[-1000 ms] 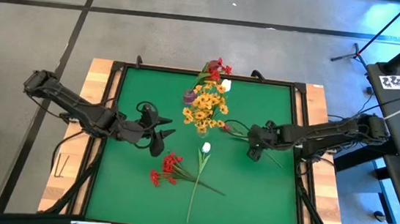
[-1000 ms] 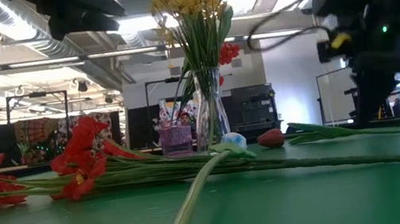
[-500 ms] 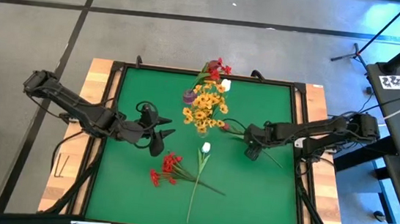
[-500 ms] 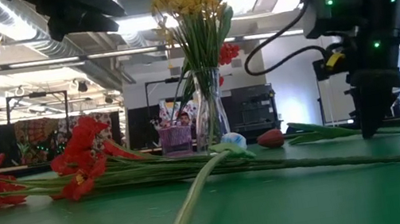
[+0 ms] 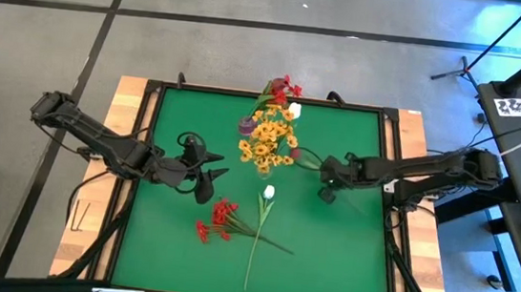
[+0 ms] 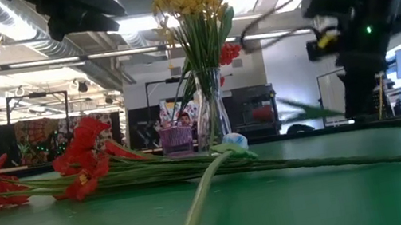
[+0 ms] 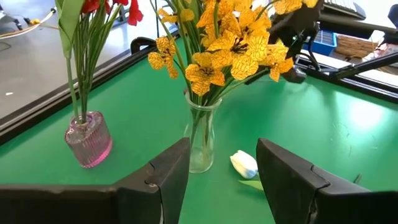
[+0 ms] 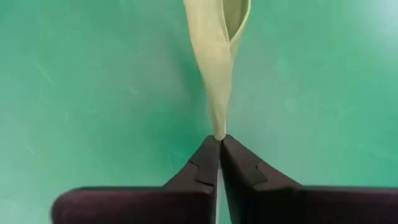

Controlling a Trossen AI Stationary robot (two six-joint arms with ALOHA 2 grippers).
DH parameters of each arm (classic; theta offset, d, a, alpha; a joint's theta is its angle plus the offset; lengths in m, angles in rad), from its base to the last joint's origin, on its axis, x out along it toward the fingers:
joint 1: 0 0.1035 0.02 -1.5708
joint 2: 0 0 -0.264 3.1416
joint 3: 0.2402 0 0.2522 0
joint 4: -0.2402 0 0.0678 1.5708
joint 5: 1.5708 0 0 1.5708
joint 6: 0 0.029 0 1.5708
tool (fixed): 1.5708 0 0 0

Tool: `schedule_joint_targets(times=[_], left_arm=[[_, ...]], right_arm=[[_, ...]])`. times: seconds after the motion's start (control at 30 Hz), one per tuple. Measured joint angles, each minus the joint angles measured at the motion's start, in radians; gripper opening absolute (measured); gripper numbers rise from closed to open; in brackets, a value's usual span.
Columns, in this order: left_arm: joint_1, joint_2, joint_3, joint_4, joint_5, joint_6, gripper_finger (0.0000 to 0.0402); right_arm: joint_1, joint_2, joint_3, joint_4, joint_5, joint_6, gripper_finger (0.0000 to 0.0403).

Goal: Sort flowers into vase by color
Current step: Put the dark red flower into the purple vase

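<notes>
since a second ago the right hand (image 5: 330,181) has closed on the dark pink bud's green stem (image 8: 217,56) and lifted it off the green table (image 5: 345,260); earlier the bud lay flat beside the vases, and now the stem hangs in the air near the right arm, a green blur in the low view. the right fingers (image 8: 205,165) are pinched fully together partway along that stem, at the base of the leaves.

to do this step well, i judge the arm should lift high enough for the trailing stem to clear the yellow blossom spray (image 5: 267,139) in the clear glass vase (image 7: 201,140), then tip the stem upright before lowering it into the small pink ribbed glass vase (image 7: 89,139) (the one already holding red flowers (image 7: 109,5)). the grip is partway along, so the stem may swing; slow moves would help.

left on the table are a red blossom spray (image 5: 218,219) and a single white tulip (image 5: 268,193) on its long stem, lying crossed near the middle. the left hand (image 5: 215,182) waits with fingers partly open, just left of the vases.
</notes>
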Motion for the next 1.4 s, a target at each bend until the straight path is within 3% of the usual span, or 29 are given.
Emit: schedule_joint_targets(times=[0.4, 0.67, 0.93, 1.2, 1.4], left_arm=[[0.000, 0.000, 0.000, 0.086, -0.123, 0.124, 0.0180], [0.000, -0.009, 0.000, 0.343, -0.145, 0.357, 0.0180], [0.000, -0.055, 0.020, 0.559, -0.138, 0.525, 0.0180], [0.000, -0.053, 0.130, 0.562, 0.149, 0.495, 0.0180], [0.020, -0.012, 0.191, 0.557, 0.233, 0.492, 0.0180]], right_arm=[[0.001, -0.241, 0.165, -0.084, 0.206, 0.023, 0.0004], [0.002, -0.305, 0.275, 0.008, 0.269, -0.095, 0.0004], [0.002, -0.308, 0.359, 0.222, 0.120, -0.248, 0.0006], [0.002, -0.300, 0.417, 0.451, -0.207, -0.264, 0.0007], [0.002, -0.245, 0.420, 0.667, -0.384, -0.217, 0.0007]])
